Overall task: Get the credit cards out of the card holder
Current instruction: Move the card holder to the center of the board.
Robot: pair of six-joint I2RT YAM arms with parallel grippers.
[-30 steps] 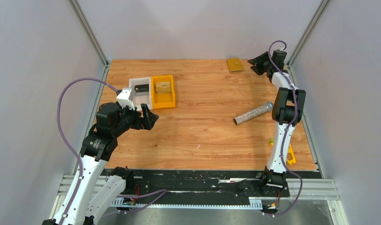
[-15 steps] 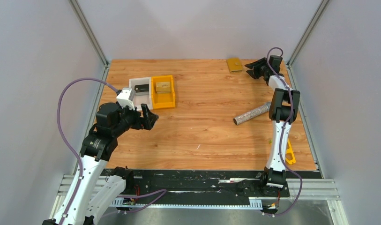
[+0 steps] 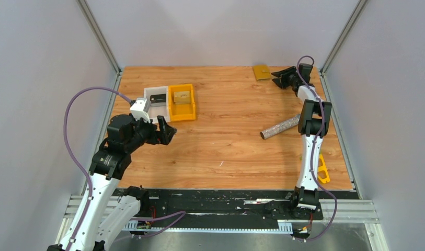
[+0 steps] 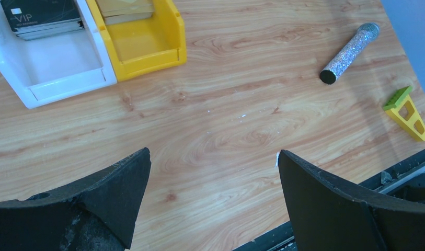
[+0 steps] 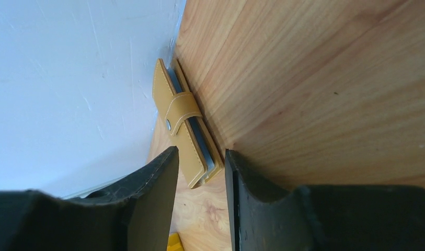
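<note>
Evidently the card holder (image 3: 261, 72) lay at the far edge of the tabletop (image 3: 226, 157), close against the back wall and right of centre. It was folded shut, with its tan strap fastened over it by a small metal stud, and in the right wrist view we noted a thin light-blue edge between the mustard covers (image 5: 181, 130). The right gripper (image 3: 277, 78) reached toward it from the right, low over the wood, with its jaws parted by a narrow gap. The holder's near end showed in that gap (image 5: 199, 153), though we could not tell whether either finger touched it. The left gripper (image 3: 168, 133) hung above the near left part of the tabletop with its jaws spread wide (image 4: 213, 157), holding nothing. Just beyond it sat a white bin (image 3: 147, 107) with a stack of dark cards (image 4: 40, 13) at its far end, the top one marked VIP. An orange bin (image 3: 189, 112) touched the white bin's right side and held flat yellowish pieces. A glittery silver tube (image 3: 282, 127) lay on the right half, well apart from the holder. A flat yellow tool (image 3: 323, 172) rested near the right front corner.
</note>
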